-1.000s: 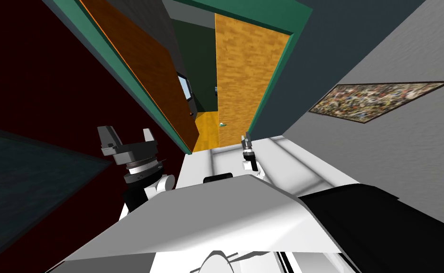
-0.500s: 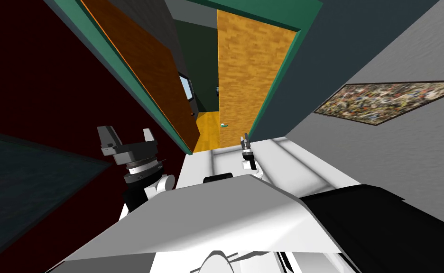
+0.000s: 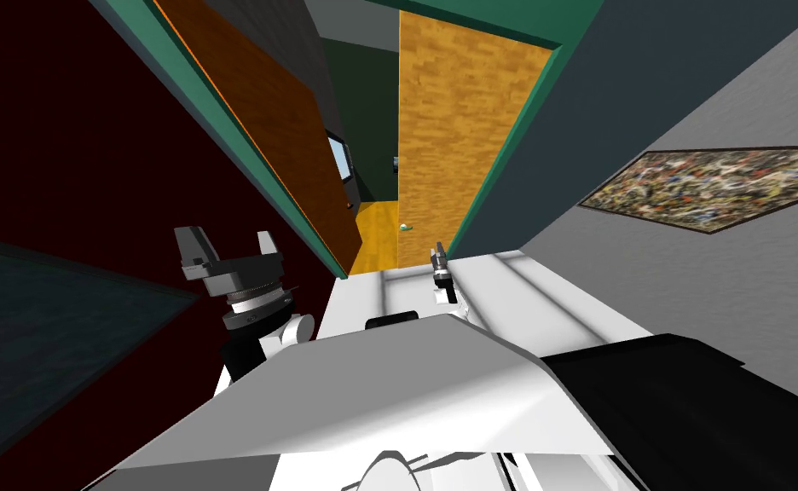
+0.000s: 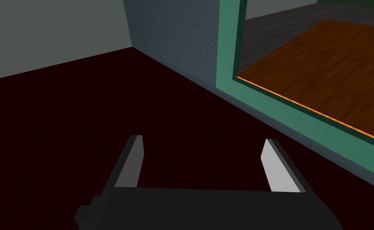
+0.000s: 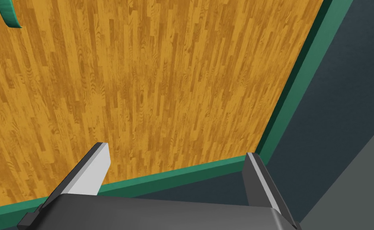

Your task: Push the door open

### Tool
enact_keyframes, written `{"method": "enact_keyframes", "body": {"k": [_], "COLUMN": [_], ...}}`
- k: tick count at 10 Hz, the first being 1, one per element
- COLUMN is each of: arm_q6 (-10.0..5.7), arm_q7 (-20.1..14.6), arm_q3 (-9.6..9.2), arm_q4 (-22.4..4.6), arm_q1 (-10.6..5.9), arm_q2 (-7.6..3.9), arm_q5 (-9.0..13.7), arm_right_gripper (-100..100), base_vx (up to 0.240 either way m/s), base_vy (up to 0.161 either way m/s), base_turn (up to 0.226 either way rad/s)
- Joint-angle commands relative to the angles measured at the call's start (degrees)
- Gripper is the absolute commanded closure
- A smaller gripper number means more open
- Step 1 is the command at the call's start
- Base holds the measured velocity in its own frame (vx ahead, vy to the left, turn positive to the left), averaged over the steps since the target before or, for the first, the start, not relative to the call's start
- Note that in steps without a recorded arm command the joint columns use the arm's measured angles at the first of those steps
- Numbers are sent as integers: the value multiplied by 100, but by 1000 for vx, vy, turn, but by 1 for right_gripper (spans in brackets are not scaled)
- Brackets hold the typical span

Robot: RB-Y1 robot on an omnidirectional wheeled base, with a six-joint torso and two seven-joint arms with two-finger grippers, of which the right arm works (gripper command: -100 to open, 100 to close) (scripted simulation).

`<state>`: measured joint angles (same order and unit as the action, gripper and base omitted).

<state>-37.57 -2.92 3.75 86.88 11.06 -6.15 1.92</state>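
The light orange wood-grain door [image 3: 453, 128] stands in a green frame [image 3: 521, 128], with a small green handle [image 3: 403, 228] near its free edge. My right gripper [image 3: 438, 251] is in front of this door, open, with nothing between its fingers. In the right wrist view the door [image 5: 142, 80] is close ahead of the gripper [image 5: 176, 151], the handle [image 5: 7, 14] lies off to one side and the frame [image 5: 294, 84] to the other. My left gripper [image 3: 228, 244] is open beside a dark red wall [image 4: 82, 104].
A darker orange panel [image 3: 278, 145] sits in the green frame [image 4: 228, 44] on the left of the opening. Through the gap I see an orange floor [image 3: 376, 239] and a dark green wall. A framed picture [image 3: 713, 192] hangs on the grey wall to the right.
The whole head view has shifted: the door and wall picture sit further right and look larger, so I have moved toward the doorway. My right gripper has crept slightly toward the door.
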Motion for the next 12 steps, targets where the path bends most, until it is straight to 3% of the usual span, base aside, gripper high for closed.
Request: {"method": "enact_keyframes", "body": {"k": [1,7,8,12], "arm_q6": [-52,-247,-247,-399], "arm_q7": [4,18,18,30], "arm_q3": [8,52,52,87], "arm_q4": [-286,-1312,-1386,-2206], "arm_q1": [-109,-531,-531,-862], "arm_q2": [-16,-75,-75,-118], "arm_q5": [39,163,163,261], "arm_right_gripper": [-100,-100,-100,-100], "base_vx": [93,81,60,79], "base_vy": [-6,-12,-13,-19], "base_turn": [68,61,40,72]}}
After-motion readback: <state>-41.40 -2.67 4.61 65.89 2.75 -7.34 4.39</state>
